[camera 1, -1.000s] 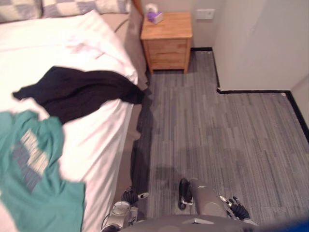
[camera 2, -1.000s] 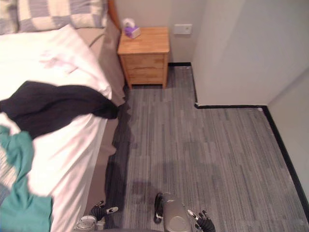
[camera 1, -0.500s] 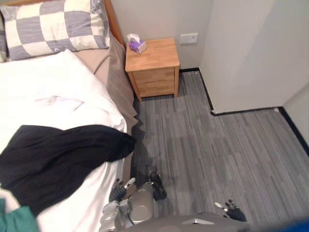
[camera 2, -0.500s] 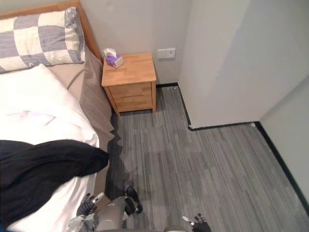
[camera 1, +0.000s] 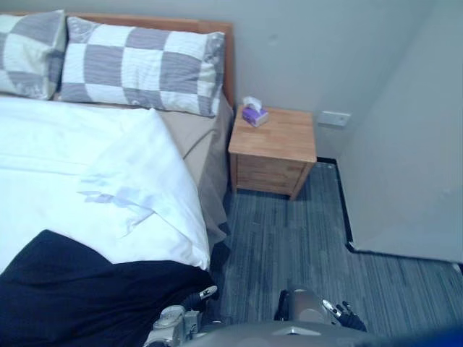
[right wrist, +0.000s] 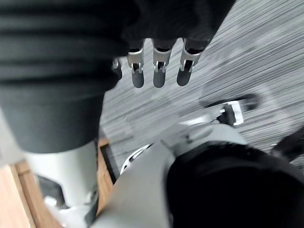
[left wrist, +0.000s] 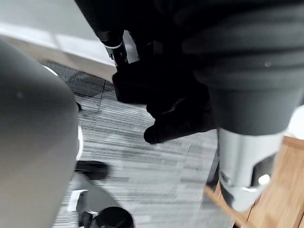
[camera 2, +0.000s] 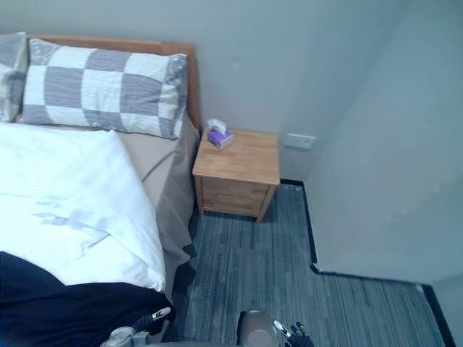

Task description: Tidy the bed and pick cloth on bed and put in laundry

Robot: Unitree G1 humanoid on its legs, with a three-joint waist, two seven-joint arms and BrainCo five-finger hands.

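Black cloth [camera 1: 79, 300] lies on the bed [camera 1: 65, 159]; we see the right robot hand [right wrist: 159, 66] loosely spread; the left robot hand [camera 1: 197, 298], likewise.

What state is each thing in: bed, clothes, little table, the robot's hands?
black cloth, crumpled on the bed, not picked up.
white duvet, spread out, wrinkled.
checked pillow, lying by the headboard.
nightstand, drawers shut.
tissue box, on the nightstand, tissue sticking up.
left hand, low by the bed's edge, open.
right hand, open, empty, above the floor.
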